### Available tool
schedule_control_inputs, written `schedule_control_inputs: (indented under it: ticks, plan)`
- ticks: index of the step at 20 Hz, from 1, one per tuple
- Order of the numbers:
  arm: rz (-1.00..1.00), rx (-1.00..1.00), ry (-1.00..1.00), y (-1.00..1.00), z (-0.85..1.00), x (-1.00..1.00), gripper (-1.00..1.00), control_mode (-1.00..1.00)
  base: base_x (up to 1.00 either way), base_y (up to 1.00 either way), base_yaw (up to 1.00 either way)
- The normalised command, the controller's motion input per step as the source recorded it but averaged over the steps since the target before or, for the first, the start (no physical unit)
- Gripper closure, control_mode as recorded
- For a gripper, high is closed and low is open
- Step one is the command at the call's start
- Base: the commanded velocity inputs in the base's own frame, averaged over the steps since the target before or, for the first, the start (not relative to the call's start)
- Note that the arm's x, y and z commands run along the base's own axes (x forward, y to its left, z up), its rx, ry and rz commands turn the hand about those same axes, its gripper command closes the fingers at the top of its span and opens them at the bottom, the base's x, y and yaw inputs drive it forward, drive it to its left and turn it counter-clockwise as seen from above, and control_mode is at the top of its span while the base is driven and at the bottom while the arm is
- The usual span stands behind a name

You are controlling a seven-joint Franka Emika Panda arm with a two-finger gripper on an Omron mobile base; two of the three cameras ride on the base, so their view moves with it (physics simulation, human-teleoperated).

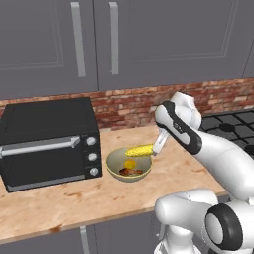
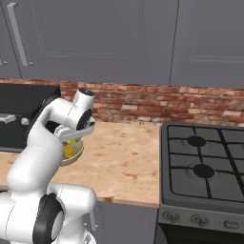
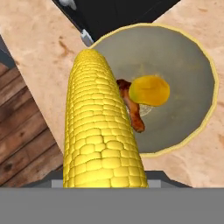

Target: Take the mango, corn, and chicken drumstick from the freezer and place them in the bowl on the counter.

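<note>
Corn [image 1: 139, 150], held lengthwise over the right rim of the bowl [image 1: 113, 169], centre of the left base view; in the hand view the cob runs up from the bottom edge, covering the bowl's left side. The gripper [image 1: 157, 147] pinches the cob at its right end, jaws part-spread around it. Mango [image 3: 149, 90] and chicken drumstick [image 3: 131, 106] already lie inside the bowl, touching, the drumstick partly under the cob in the hand view. The bowl stands on the counter [image 1: 74, 203], just beside the black toaster oven [image 1: 47, 144].

Risk, as a judgement: the cob is about as long as the bowl is wide, so released off-centre it could bridge the rim and roll onto the counter, or tip the shallow bowl.

Hidden: the fingertips behind the cob; the corn's green end; most of the bowl in the right base view, behind the arm.
</note>
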Motion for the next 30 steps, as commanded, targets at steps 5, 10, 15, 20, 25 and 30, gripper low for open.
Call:
schedule_control_inputs:
  ticks: [5, 10, 15, 20, 25, 30]
  plan:
    - [-0.01, -0.08, 0.0, 0.33, -0.28, 0.27, 1.0, -1.0, 0.0, 0.0, 0.0]
    - [0.0, -0.01, 0.0, 0.0, -0.28, 0.41, 1.0, -1.0, 0.0, 0.0, 0.0]
    - [0.0, -0.02, 0.0, 0.17, -0.43, 0.36, 1.0, -1.0, 0.0, 0.0, 0.0]
    - [0.03, -0.01, 0.01, 0.15, -0.43, 0.31, 1.0, -1.0, 0.0, 0.0, 0.0]
    - [0.01, 0.0, 0.0, 0.07, -0.13, 0.06, 1.0, -1.0, 0.0, 0.0, 0.0]
    - [0.0, 0.0, 0.0, 0.0, 0.0, 0.0, -1.0, -1.0, 0.0, 0.0, 0.0]
